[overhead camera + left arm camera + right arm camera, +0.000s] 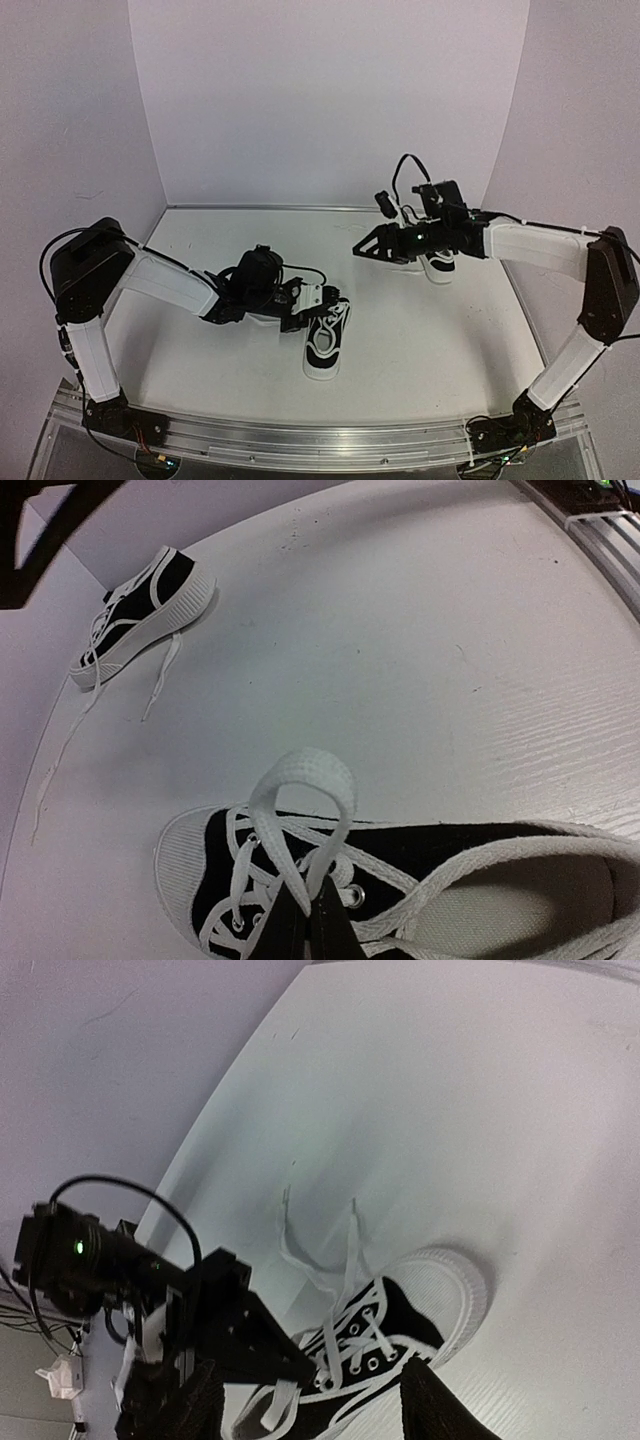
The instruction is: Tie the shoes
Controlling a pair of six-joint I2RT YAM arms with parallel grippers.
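The near shoe is a black sneaker with a white toe cap. My left gripper is shut on a loop of its white lace, which stands up over the eyelets. In the right wrist view, two loose lace ends trail on the table beside this shoe. The other shoe lies further back with loose laces, partly under my right arm. My right gripper hangs open in the air above and between the shoes, holding nothing.
The white table meets purple walls at the back and sides. A metal rail runs along the front edge. The left arm's wrist fills the lower left of the right wrist view.
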